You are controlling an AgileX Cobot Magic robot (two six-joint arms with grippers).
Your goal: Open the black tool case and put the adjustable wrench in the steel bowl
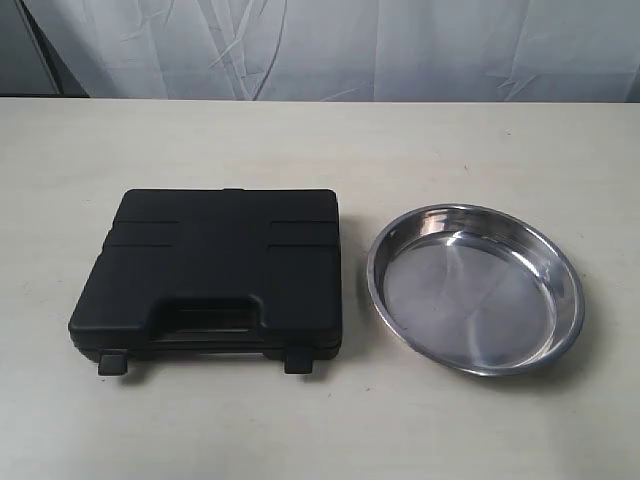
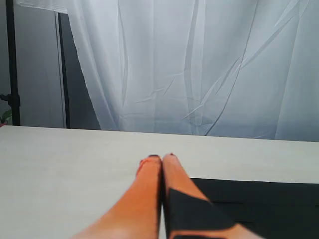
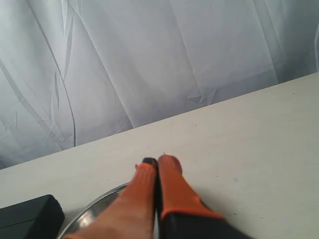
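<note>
The black tool case (image 1: 215,275) lies closed on the table, its cut-out handle and two small latches toward the front edge. To its right sits the steel bowl (image 1: 474,287), with nothing in it. The adjustable wrench is hidden. Neither arm shows in the exterior view. In the left wrist view my left gripper (image 2: 161,158) is shut with nothing in it, its orange fingers pressed together above the table, and a corner of the case (image 2: 269,204) lies beside them. My right gripper (image 3: 156,161) is likewise shut on nothing, above the bowl's rim (image 3: 94,206).
The pale table (image 1: 320,150) runs wide behind and in front of both objects. A white curtain (image 1: 330,45) hangs along its far edge. A dark stand (image 2: 11,64) rises beyond the table in the left wrist view.
</note>
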